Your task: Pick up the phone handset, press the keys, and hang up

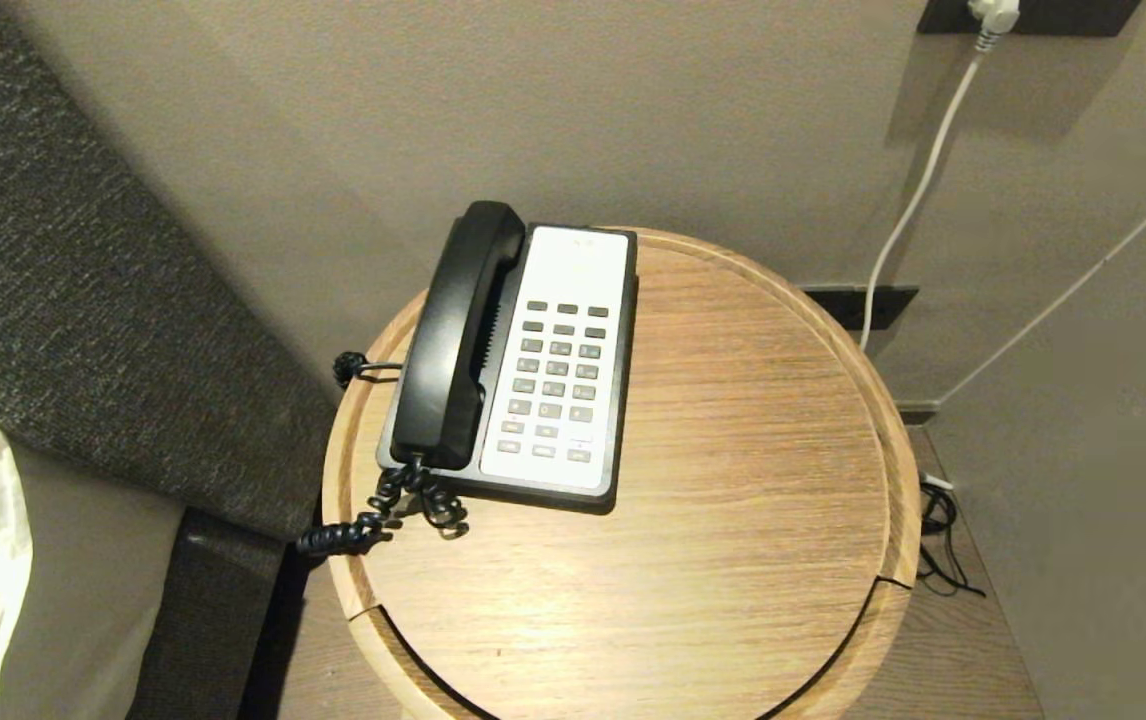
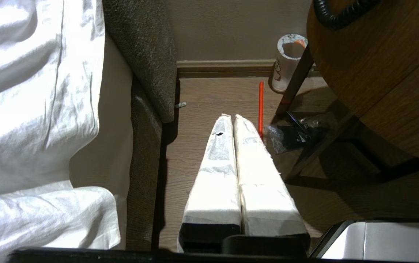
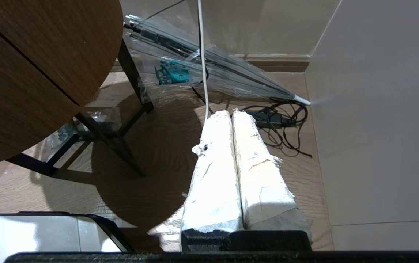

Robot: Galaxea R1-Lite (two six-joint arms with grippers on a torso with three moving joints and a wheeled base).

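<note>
The phone handset (image 1: pixel 460 335) lies in its cradle on the left side of the phone base (image 1: pixel 558 360), on the far-left part of the round wooden table (image 1: pixel 733 480). Nothing is lifted yet, so the task looks to be at its very start.

Both arms hang low beside the table, out of the head view. The left gripper (image 2: pixel 230 117) points at the floor between bed (image 2: pixel 30 109) and table, its white-wrapped fingers pressed together and holding nothing. The right gripper (image 3: pixel 230 113) is the same, pinched closed and empty, over the floor on the table's right.

The risks? The coiled cord (image 1: pixel 388 510) spills over the near-left rim, so a quick lift could tug the base or snag the rim. The handset is glossy and curved, and a shallow pinch may slip. The grey keys (image 1: pixel 558 385) sit close together, so a wrapped fingertip may hit two at once.

Room is tight on the left, where the padded headboard (image 1: pixel 83 300) crowds the table. The wall stands just behind the phone. The right and near parts of the tabletop are open, though a white cable (image 1: pixel 918 200) hangs on the wall to the right.
</note>
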